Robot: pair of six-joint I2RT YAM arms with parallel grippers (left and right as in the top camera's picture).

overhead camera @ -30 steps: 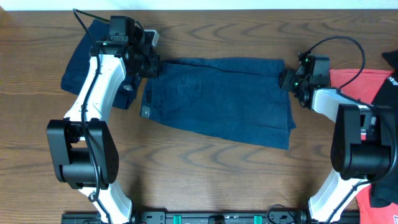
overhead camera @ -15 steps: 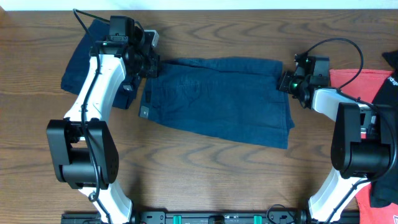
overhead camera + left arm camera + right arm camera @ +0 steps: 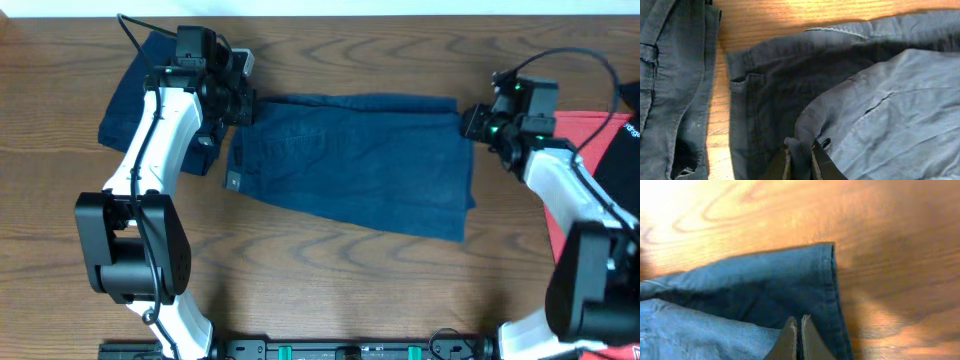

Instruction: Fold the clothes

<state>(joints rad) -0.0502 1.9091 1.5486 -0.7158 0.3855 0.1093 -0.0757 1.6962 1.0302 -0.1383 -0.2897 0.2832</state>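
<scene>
Dark navy denim trousers (image 3: 350, 160) lie spread across the middle of the table, waist to the left and leg hems to the right. My left gripper (image 3: 243, 105) is shut on a pinch of cloth at the waist's far corner, which shows between the fingers in the left wrist view (image 3: 800, 152). My right gripper (image 3: 470, 125) is shut on the far hem corner, and the right wrist view (image 3: 800, 325) shows the fingers pressed together over the hem (image 3: 832, 280). A small pale label (image 3: 232, 181) shows at the waist's near corner.
A second folded dark blue garment (image 3: 130, 85) lies at the far left, under the left arm, and also shows in the left wrist view (image 3: 670, 75). A red cloth (image 3: 565, 125) and a black garment (image 3: 620, 150) lie at the right edge.
My right gripper has closed on the hem corner and risen. The left gripper has kept its place.
</scene>
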